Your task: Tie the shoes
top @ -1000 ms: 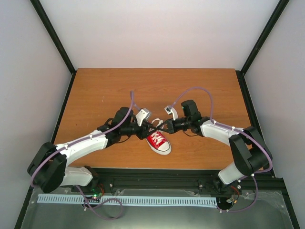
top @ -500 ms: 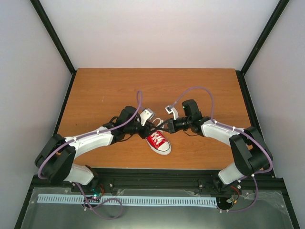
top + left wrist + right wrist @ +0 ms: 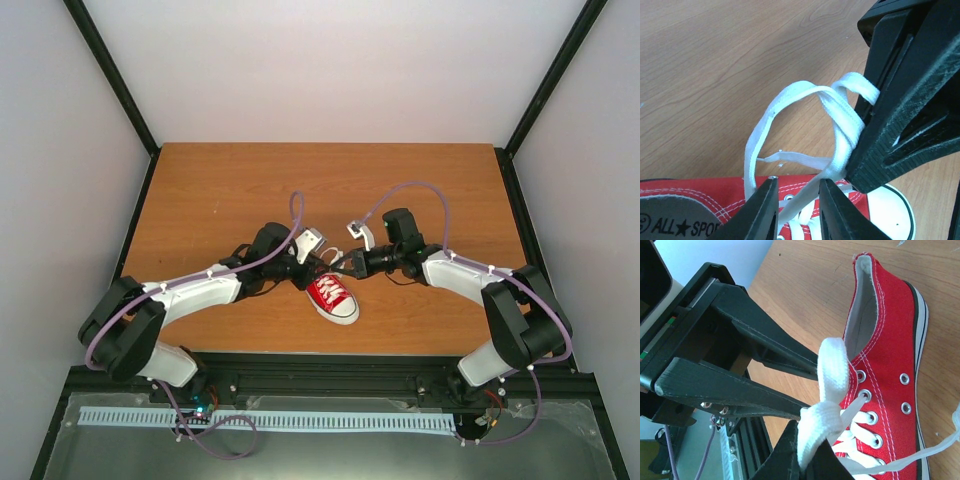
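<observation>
A small red sneaker (image 3: 332,297) with white laces stands near the table's front middle, toe cap toward the bases. My right gripper (image 3: 338,266) is shut on a folded loop of white lace (image 3: 832,370) above the shoe's eyelets; in its own view the gripper (image 3: 810,462) pinches the lace at the bottom. My left gripper (image 3: 312,272) meets it from the left. In the left wrist view the left gripper (image 3: 798,185) stands open, with a lace strand (image 3: 842,120) running between its fingers (image 3: 762,210). The red canvas (image 3: 690,195) lies below.
The shoe sits on a brown wooden table (image 3: 200,190) walled by white panels and black frame posts. The black rail (image 3: 330,375) runs along the near edge. Both arms' purple cables arch above the table.
My left arm has reached further right toward the shoe, its elbow moving in. The right arm and the shoe have stayed in place.
</observation>
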`<state>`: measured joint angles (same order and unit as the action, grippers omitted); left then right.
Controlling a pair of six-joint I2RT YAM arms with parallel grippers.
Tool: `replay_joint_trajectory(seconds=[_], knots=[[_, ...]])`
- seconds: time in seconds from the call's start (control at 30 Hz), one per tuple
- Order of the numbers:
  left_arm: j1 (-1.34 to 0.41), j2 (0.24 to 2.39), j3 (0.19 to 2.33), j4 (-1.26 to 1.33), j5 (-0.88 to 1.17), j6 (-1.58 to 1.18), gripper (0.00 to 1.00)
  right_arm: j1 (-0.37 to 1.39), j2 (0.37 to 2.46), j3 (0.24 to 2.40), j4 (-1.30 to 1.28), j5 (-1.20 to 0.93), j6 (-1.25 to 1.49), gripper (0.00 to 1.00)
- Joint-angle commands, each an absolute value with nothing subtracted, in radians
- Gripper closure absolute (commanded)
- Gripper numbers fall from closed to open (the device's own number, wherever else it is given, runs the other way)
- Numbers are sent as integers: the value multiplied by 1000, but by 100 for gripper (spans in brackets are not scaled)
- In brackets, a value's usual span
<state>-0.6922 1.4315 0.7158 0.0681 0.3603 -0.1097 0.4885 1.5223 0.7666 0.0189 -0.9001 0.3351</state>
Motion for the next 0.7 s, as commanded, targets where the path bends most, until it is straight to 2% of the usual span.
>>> replay_joint_trajectory(seconds=[0.0, 0.13, 0.4, 0.67], knots=[[-695, 1437, 724, 91, 338, -74, 73, 487, 1509, 795, 31, -933, 343, 97], [-695, 1453, 733, 104, 365, -75, 68, 486, 1514, 795, 32, -933, 343, 97], [-696, 1491, 756, 108, 378, -68, 68, 486, 1511, 799, 35, -943, 345, 97], [-696, 1511, 751, 127, 390, -67, 58, 486, 1511, 805, 34, -951, 345, 97]])
